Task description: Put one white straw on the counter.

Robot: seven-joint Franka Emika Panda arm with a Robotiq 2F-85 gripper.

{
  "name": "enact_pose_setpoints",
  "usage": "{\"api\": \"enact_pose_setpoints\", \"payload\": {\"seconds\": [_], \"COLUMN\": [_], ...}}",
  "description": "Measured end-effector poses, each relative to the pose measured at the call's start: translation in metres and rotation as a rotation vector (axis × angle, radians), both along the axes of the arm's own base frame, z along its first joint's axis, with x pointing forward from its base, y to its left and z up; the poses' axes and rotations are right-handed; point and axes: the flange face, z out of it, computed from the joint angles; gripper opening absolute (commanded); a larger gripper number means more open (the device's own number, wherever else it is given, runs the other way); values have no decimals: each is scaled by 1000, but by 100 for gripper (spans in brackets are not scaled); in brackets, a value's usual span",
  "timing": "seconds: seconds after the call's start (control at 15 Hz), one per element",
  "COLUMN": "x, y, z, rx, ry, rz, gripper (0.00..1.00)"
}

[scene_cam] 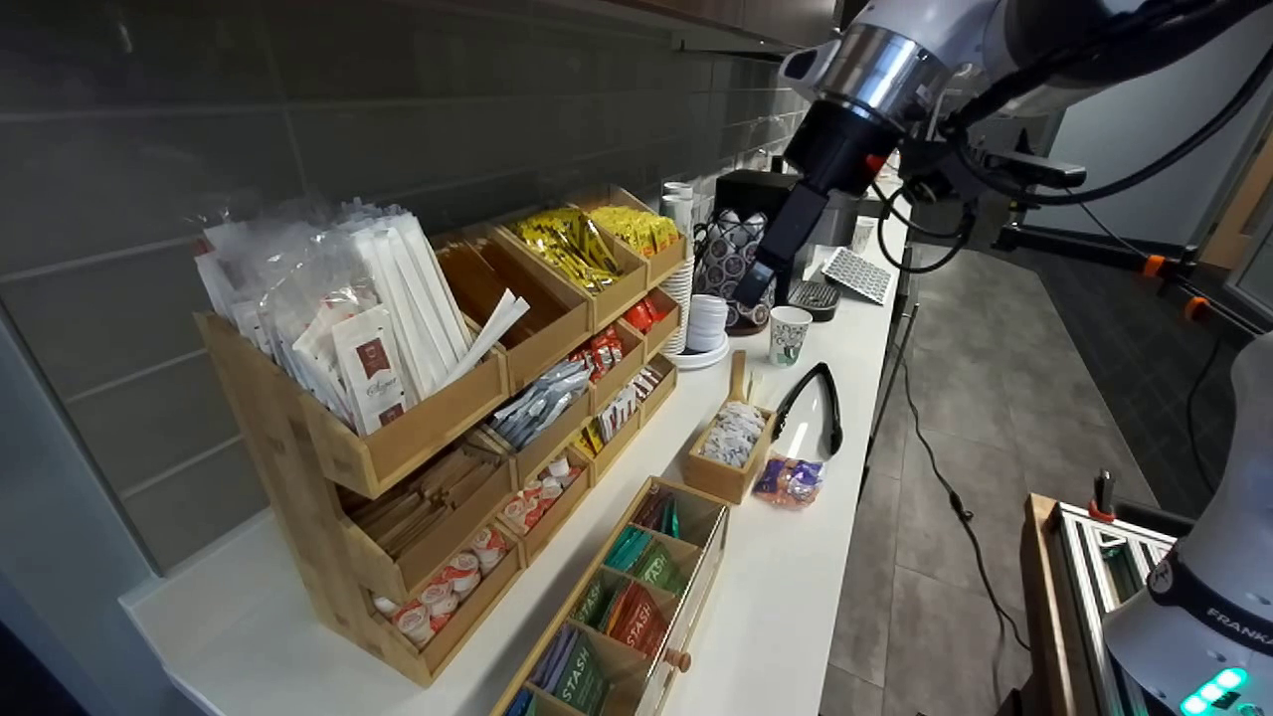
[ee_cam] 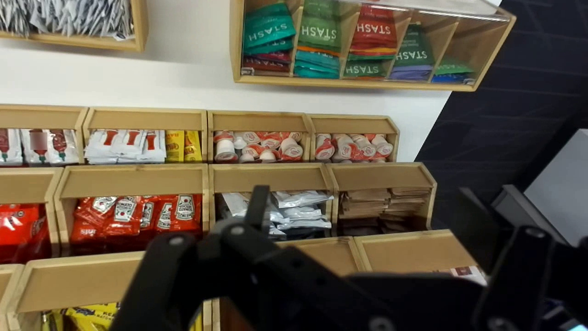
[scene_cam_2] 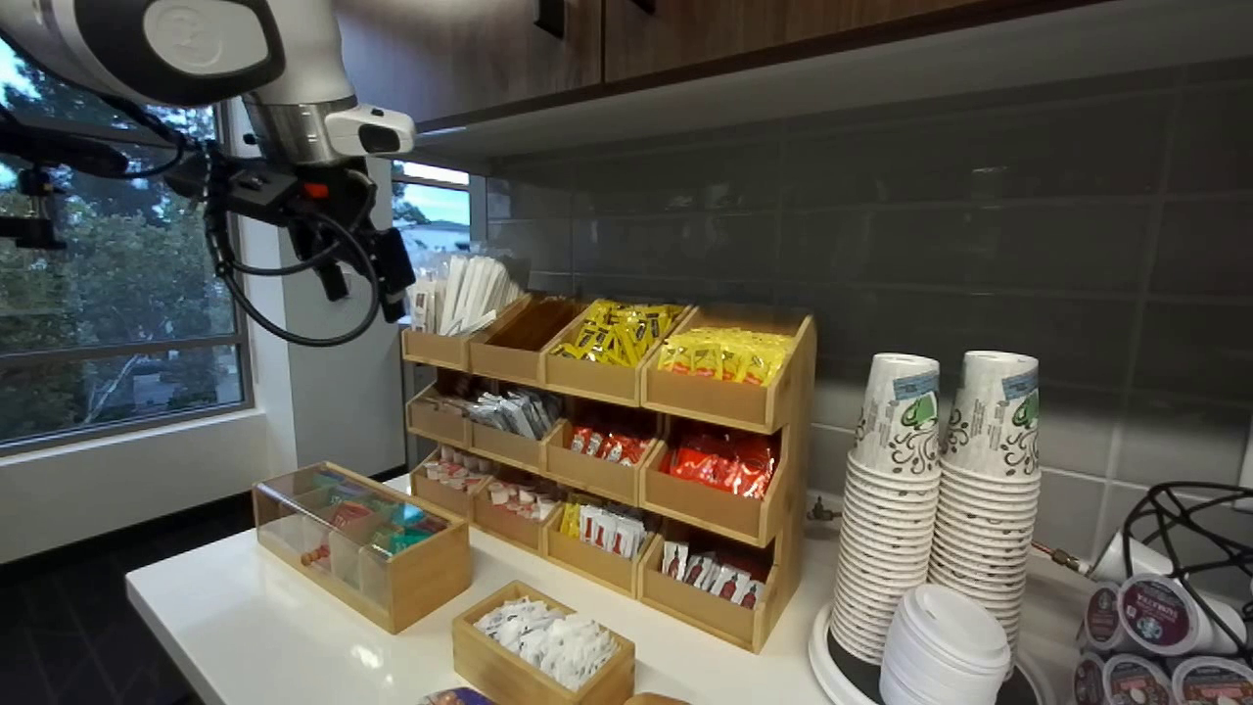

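Observation:
Several long, thin white straws [scene_cam: 413, 298] in paper sleeves stand bunched in the top-tier end bin of the wooden rack. One leans out over the bin's front edge. The bunch also shows in an exterior view [scene_cam_2: 478, 292]; in the wrist view it is hidden behind the gripper. The white counter [scene_cam: 776, 607] runs under the rack; it shows in the wrist view too [ee_cam: 183, 76]. My gripper [scene_cam_2: 364, 294] is in the air above the rack, apart from the straws. In the wrist view its two fingers [ee_cam: 367, 197] are wide apart with nothing between them.
The tiered rack [scene_cam_2: 719, 399] holds packets and creamers. A tea box [scene_cam: 686, 587] with a clear lid, a sweetener box [scene_cam: 718, 479], black tongs [scene_cam: 833, 418] and a paper cup [scene_cam: 789, 336] stand on the counter. Stacked cups [scene_cam_2: 886, 529] stand beside the rack. Cabinets [scene_cam_2: 715, 39] hang overhead.

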Motion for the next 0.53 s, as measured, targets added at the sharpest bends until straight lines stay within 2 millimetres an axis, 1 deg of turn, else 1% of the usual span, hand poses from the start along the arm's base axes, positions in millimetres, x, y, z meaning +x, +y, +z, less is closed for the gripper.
{"api": "enact_pose_setpoints", "payload": {"seconds": [0.33, 0.53], "x": [28, 46], "y": [17, 29], "z": [-23, -29], "rx": [17, 55], "ry": [-24, -33], "rz": [44, 90], "gripper": [100, 100]}}
